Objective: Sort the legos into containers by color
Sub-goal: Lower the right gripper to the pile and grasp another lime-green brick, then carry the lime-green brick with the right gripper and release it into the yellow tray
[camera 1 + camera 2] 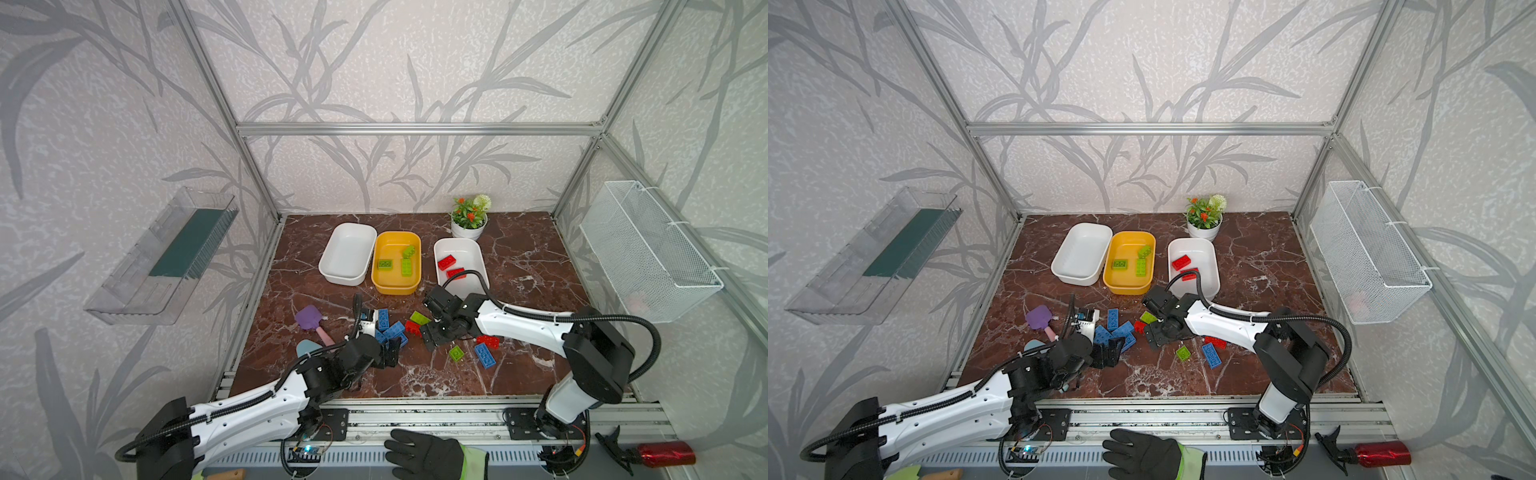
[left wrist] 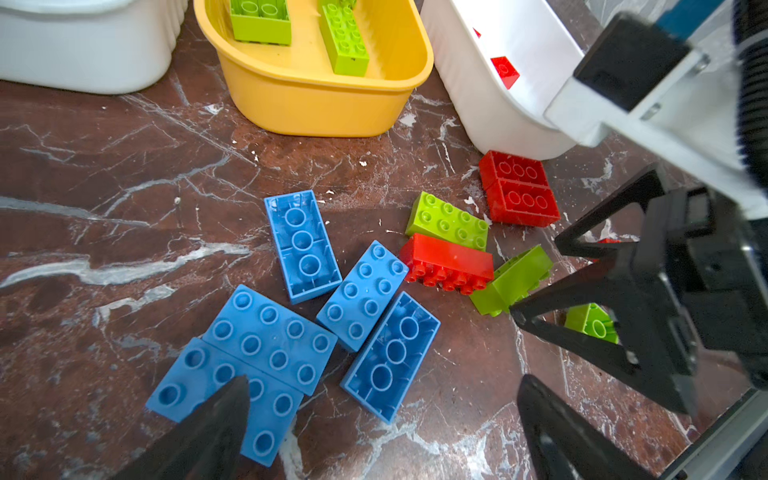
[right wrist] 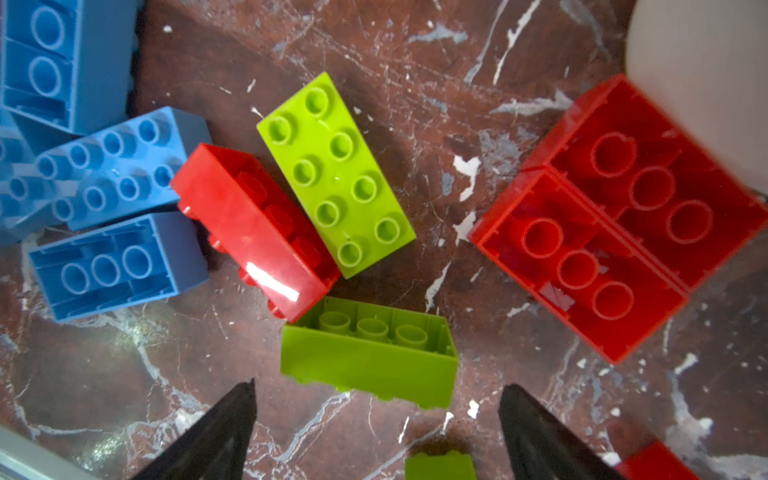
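Right gripper (image 3: pixel 377 386) gapes before crosswise, side-lying green brick (image 3: pixel 365 365).

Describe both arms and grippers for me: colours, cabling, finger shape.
Both match: the left arm and right arm have white shells with black joints. A black corrugated cable loops along each, held by white ties. The left gripper and right gripper are black, with fingers shaped as open triangular frames tapering to points.

Legos (image 1: pixel 383 319) clustered tight ctr; table (image 1: pixel 415 378) free nr front.
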Robot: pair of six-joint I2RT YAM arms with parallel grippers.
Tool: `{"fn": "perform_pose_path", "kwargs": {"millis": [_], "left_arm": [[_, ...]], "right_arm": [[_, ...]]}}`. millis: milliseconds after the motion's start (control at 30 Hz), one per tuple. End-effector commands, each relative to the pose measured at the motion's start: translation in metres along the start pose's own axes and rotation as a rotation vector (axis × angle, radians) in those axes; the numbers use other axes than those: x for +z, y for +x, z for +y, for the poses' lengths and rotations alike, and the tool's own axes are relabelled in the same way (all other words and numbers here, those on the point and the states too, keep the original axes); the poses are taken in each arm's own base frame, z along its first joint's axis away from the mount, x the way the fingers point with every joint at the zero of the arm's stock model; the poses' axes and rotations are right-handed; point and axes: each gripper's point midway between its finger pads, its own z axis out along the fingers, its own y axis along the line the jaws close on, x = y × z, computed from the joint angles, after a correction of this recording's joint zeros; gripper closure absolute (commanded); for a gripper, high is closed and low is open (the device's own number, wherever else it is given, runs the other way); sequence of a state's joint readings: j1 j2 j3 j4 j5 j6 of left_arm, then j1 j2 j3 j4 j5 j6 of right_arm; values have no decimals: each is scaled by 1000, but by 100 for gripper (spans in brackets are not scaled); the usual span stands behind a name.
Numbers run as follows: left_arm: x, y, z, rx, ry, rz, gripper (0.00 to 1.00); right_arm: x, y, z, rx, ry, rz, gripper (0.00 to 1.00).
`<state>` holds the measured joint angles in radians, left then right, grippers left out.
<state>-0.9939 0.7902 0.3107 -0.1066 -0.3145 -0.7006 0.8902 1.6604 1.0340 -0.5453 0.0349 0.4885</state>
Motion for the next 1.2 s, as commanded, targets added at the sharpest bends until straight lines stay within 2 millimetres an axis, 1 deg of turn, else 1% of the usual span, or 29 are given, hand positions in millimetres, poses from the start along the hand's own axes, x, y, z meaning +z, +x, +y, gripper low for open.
{"fn": "perform_pose_path", "kwargs": {"millis": [0, 100, 167, 200, 467, 567, 667, 767, 800, 833, 933, 1033, 1167], "left_arm": [[-4, 4, 14, -1, -44, -10, 1], [-6, 5, 18, -5, -46, -23, 1], [-7, 4, 19, -12, -43, -36, 1], [-8, 4, 21, -13, -45, -41, 1], [-15, 3, 31, -26, -53, -84, 1], [-19, 3, 34, -35, -49, -103, 1], [-21, 3, 38, -48, -42, -124, 1], [-22, 4, 40, -51, -40, -127, 1], [-26, 0, 38, -61, -25, -146, 1], [-26, 0, 38, -60, -25, -147, 1], [-27, -1, 38, -54, -26, -143, 1], [-26, -1, 37, -45, -35, -133, 1], [-20, 4, 35, -17, -53, -88, 1]], "right_arm": [[1, -10, 5, 20, 4, -20, 9], [4, -12, 9, 32, -8, -20, 10], [3, -14, 11, 36, -13, -25, 11], [12, -12, 10, 38, 0, -2, 12], [30, -9, 9, 56, 34, 52, 22], [31, -8, 9, 60, 43, 59, 23], [29, -6, 8, 63, 51, 62, 27], [25, -7, 8, 60, 55, 60, 37], [22, -8, 8, 58, 57, 57, 40], [20, -8, 9, 56, 57, 54, 42], [10, -12, 9, 47, 59, 41, 44], [-5, -20, 10, 36, 60, 10, 45], [-28, -40, 10, 0, 80, -45, 45]]}}
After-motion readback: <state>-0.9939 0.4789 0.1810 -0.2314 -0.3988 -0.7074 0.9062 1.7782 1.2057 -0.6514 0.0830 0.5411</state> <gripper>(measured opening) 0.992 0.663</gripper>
